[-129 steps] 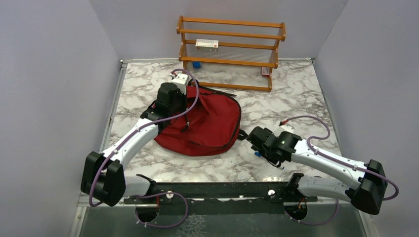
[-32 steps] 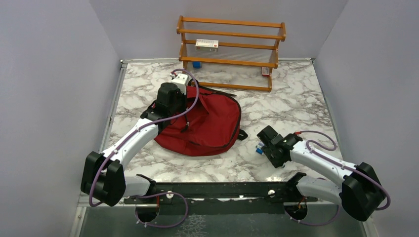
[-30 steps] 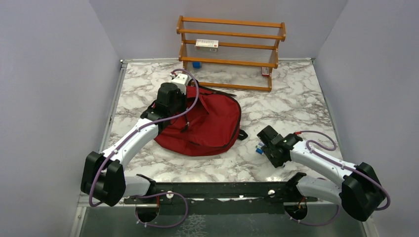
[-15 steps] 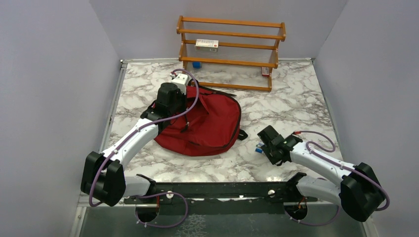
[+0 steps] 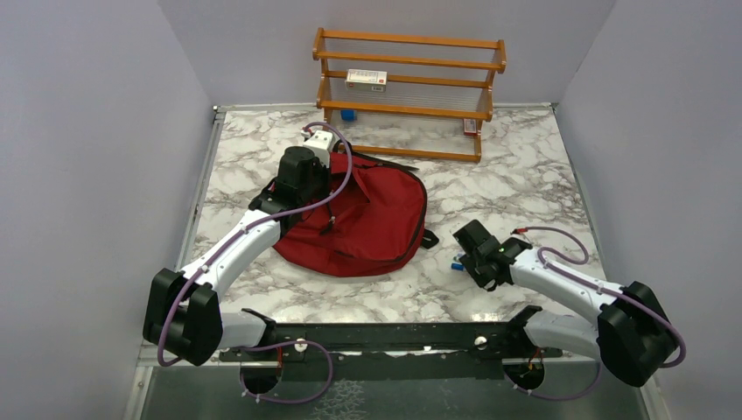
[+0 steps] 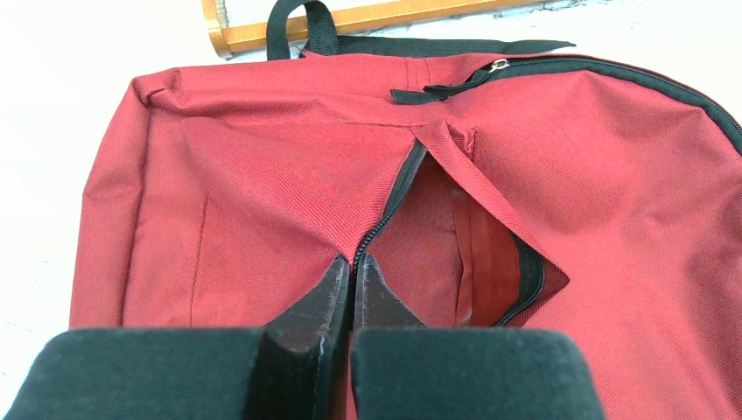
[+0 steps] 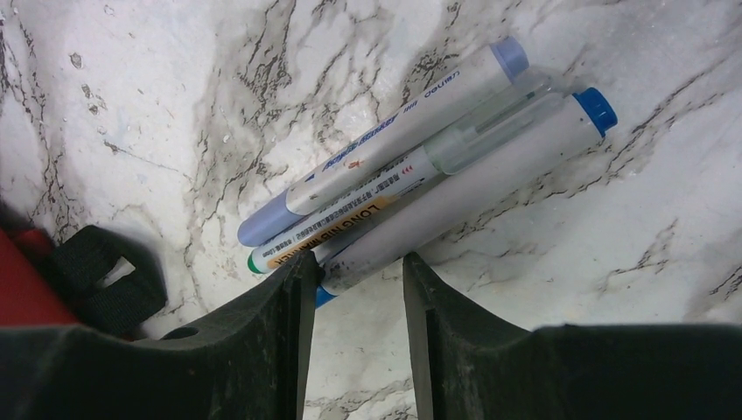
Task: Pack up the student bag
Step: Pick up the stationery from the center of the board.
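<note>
1. The student bag (image 5: 372, 219) lies flat on the marble table (image 5: 525, 175), left of centre, just in front of a wooden rack (image 5: 407, 96).
2. At the bag's zip (image 6: 389, 206), the left gripper (image 6: 353, 261) has its fingers pressed together. They pinch the red fabric right at the zip edge, w/ the cloth drawn into a peak there.
3. Zip is part undone. The gap just right of the pinch shows red lining.
4. Right of the bag, the right gripper (image 7: 352, 278) sits low over the marble w/ a narrow gap between its fingers, gripping nothing.
5. 3 pens (image 7: 411, 166) lie side by side, touching, on the table just ahead of it.
6. Lower end of the blue-capped pen (image 7: 490, 175) reaches in between the fingertips. Can't tell if a finger touches it.
7. A black strap buckle (image 7: 96, 280) lies near the pens' lower ends, not touching them.
</note>
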`<state>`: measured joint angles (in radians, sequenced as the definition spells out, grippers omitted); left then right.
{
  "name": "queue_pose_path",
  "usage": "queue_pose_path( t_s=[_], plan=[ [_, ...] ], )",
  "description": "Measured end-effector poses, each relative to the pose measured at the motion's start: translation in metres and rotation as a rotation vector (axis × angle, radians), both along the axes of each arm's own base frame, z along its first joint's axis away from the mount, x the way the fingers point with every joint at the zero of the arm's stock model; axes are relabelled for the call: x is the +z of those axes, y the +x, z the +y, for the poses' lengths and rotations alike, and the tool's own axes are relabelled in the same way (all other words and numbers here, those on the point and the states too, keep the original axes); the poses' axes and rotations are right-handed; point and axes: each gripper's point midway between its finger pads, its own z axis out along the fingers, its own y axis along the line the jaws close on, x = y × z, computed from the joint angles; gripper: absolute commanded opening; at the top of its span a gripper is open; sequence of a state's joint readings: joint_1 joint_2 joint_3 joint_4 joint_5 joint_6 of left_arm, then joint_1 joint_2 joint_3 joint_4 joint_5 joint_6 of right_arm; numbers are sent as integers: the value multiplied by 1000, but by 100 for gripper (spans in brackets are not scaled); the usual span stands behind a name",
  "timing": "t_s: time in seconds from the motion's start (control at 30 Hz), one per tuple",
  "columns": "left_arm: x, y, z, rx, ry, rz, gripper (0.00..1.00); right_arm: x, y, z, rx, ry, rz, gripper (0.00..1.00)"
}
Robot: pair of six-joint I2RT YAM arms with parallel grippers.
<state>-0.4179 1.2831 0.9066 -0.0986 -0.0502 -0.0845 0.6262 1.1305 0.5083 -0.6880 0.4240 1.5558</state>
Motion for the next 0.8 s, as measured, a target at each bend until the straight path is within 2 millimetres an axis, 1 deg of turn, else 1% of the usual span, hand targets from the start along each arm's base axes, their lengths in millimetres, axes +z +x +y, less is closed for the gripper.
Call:
queue_pose_path(
  t_s=[0.27,0.47,0.73,0.8],
  plan=[
    [0,0,1,3,3,-1,0,-1,5,3,49,-27,11,41],
    [0,1,2,7,12,-4,0,-1,12,7,93,-35,-5,33],
    [0,1,3,8,20,-7,0,-1,20,12,160,-51,-24,33],
    [0,1,4,9,20,-7,0,-1,22,13,186,-61,-22,31]
  ],
)
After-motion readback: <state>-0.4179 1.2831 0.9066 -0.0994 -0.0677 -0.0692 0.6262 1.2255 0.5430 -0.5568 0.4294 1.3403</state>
